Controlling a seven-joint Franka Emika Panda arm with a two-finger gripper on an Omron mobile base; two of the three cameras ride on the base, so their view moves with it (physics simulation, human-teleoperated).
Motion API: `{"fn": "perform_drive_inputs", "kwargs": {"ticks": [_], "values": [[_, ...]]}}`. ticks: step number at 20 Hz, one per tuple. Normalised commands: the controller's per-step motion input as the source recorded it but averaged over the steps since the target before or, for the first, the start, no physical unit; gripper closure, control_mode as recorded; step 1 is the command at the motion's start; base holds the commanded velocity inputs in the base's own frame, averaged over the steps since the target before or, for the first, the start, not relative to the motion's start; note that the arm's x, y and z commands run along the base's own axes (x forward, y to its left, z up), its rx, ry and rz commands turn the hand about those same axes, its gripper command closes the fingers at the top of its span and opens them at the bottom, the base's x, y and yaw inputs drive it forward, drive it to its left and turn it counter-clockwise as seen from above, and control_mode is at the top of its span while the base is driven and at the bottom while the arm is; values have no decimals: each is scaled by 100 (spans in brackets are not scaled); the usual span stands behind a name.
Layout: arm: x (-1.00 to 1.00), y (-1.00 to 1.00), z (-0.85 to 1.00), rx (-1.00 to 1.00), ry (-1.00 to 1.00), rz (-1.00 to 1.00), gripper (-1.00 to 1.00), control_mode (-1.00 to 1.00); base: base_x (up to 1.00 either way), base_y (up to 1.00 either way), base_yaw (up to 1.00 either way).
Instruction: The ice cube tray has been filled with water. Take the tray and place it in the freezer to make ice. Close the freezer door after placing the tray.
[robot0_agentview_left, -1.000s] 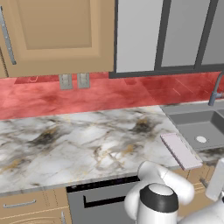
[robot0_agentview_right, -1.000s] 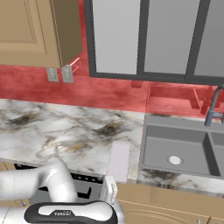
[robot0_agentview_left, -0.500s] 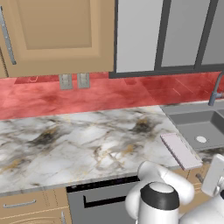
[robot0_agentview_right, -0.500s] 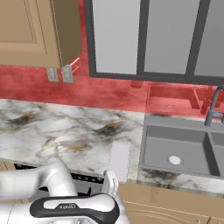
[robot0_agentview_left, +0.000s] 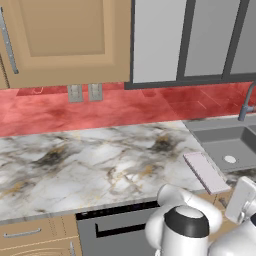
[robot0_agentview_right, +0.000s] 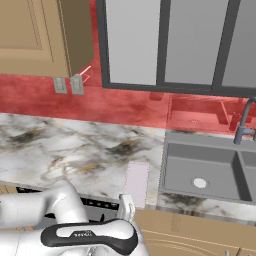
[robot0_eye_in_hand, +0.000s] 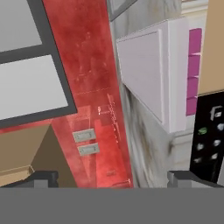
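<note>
The ice cube tray (robot0_agentview_left: 206, 171) is a pale pink-white slab lying flat on the marble counter (robot0_agentview_left: 90, 165), close to the front edge and just left of the sink. From the right base view the tray (robot0_agentview_right: 136, 182) points toward me. The hand view is rolled sideways and shows the tray (robot0_eye_in_hand: 146, 74) close up, its magenta edge facing the camera. My gripper (robot0_eye_in_hand: 113, 178) is open with nothing between its fingers. It hangs in front of the counter edge, by the tray's near end (robot0_agentview_right: 126, 206). The freezer and the freezer door are out of view.
A grey sink (robot0_agentview_left: 227, 145) with a faucet (robot0_agentview_left: 245, 102) lies right of the tray. Behind the counter is a red backsplash with wall outlets (robot0_agentview_left: 84, 92). Upper cabinets (robot0_agentview_left: 65, 40) hang above. A dark appliance front (robot0_agentview_left: 115, 230) sits under the counter.
My hand has risen slightly in front of the counter edge. The tray has not moved, and the gripper stays open.
</note>
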Motion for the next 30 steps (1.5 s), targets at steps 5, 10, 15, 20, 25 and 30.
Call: {"fn": "perform_drive_inputs", "kwargs": {"ticks": [5,10,15,20,25,30], "values": [[15,0,-19,0,-3,0,-100,-100,0,0,0],[14,0,-18,0,-3,0,-100,-100,0,0,0],[12,0,-19,0,-2,0,-100,-100,0,0,0],[5,-6,-20,0,0,0,-100,-100,0,0,0],[4,-7,-18,0,0,0,-100,-100,0,0,0],[4,-7,-15,0,0,0,-100,-100,0,0,0]]}}
